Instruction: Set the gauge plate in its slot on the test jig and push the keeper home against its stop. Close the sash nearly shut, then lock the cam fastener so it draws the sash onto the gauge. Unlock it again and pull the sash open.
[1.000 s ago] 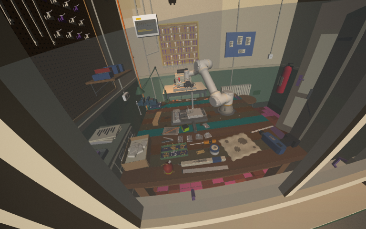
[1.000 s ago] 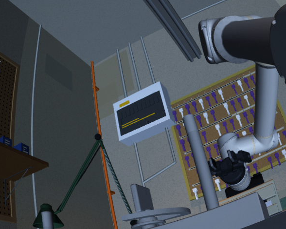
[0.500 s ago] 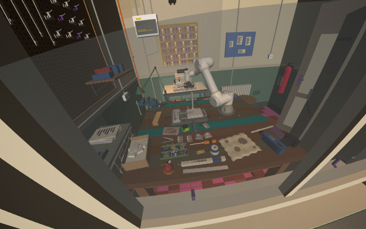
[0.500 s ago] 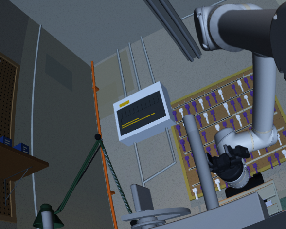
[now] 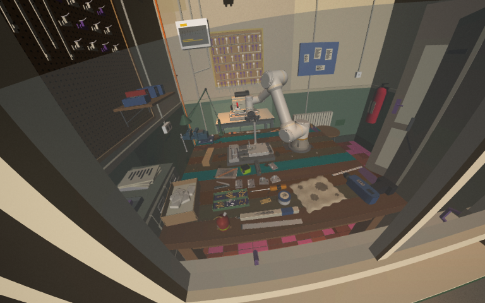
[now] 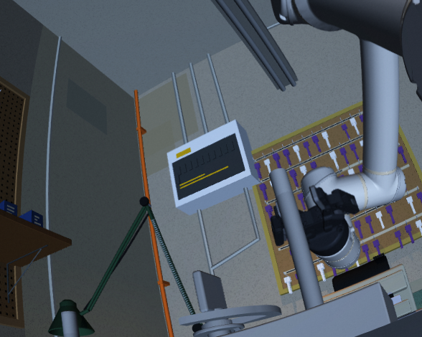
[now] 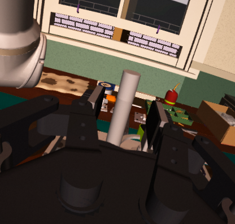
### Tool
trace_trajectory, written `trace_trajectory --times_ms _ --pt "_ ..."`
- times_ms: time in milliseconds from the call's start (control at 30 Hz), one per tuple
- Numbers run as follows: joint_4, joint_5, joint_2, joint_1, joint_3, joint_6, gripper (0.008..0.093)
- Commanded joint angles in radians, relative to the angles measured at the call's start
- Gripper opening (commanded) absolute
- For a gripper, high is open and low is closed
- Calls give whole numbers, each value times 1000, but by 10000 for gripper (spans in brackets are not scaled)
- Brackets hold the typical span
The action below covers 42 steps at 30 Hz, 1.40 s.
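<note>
A tall grey handle post (image 5: pixel 255 132) rises upright from the grey test jig (image 5: pixel 251 153) on the workbench, and my gripper (image 7: pixel 124 113) straddles its upper part. In the wrist camera the post (image 7: pixel 122 107) stands between my two dark fingers. From the second side camera the post (image 6: pixel 295 235) crosses in front of my gripper (image 6: pixel 280 226), hiding part of it. A round cam disc with an upright tab (image 6: pixel 229 312) sits at the jig's near end. The gauge plate and keeper are too small to make out. My gripper is open around the post and holds nothing.
Behind the jig stand a small table (image 5: pixel 245 116) and a board of keys (image 5: pixel 236 58) on the wall. The bench front carries small parts, a stained cloth (image 5: pixel 318 193), a tape roll (image 5: pixel 283 197), a cardboard box (image 5: pixel 180 201) and a red ball-shaped object (image 5: pixel 222 222).
</note>
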Motion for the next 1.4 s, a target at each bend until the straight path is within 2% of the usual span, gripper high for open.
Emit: trace_trajectory --times_ms 0,233,833,1367 --pt "-4 4 -7 4 10 0 480" --pt "-26 27 -41 26 65 0 480" --pt "-31 34 -51 33 81 0 480" --pt "-46 52 -75 52 120 0 480"
